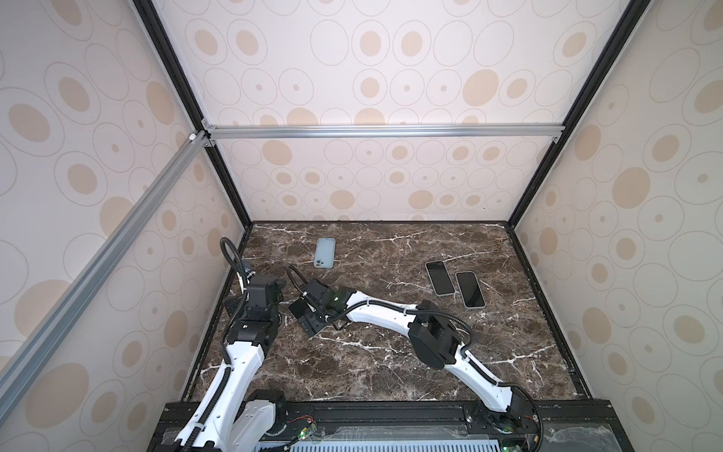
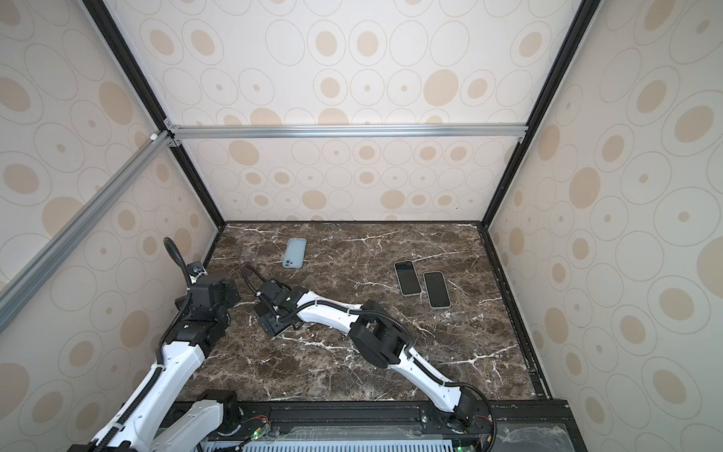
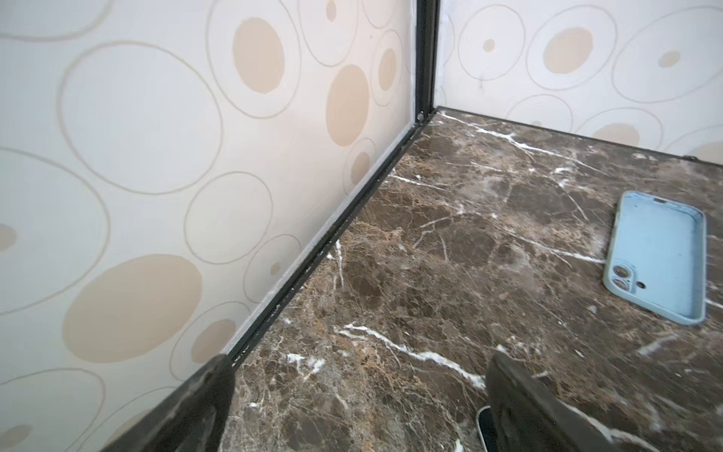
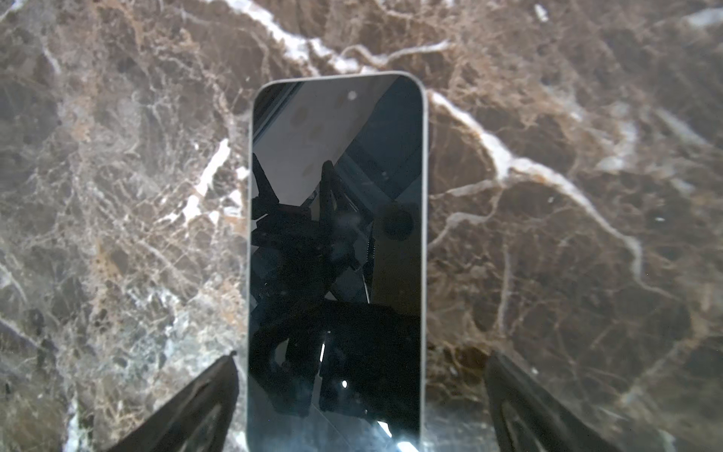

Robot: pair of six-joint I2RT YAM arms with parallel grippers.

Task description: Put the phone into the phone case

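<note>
The light blue phone case (image 1: 324,252) (image 2: 294,253) lies hollow side up on the marble table at the back left; it also shows in the left wrist view (image 3: 657,258). A dark-screened phone (image 4: 336,254) (image 1: 296,309) lies flat, screen up, between the spread fingers of my right gripper (image 4: 362,364) (image 1: 307,309), which has reached across to the left and is open. One finger (image 4: 203,395) is close to the phone's edge; its partner stands well clear. My left gripper (image 3: 360,360) (image 1: 270,289) is open and empty, just left of that phone, whose corner (image 3: 485,428) peeks out beside a finger.
Two more phones (image 1: 440,278) (image 1: 470,289) lie side by side at the right of the table. The patterned left wall (image 3: 156,195) and its black frame edge (image 3: 332,242) run close beside my left gripper.
</note>
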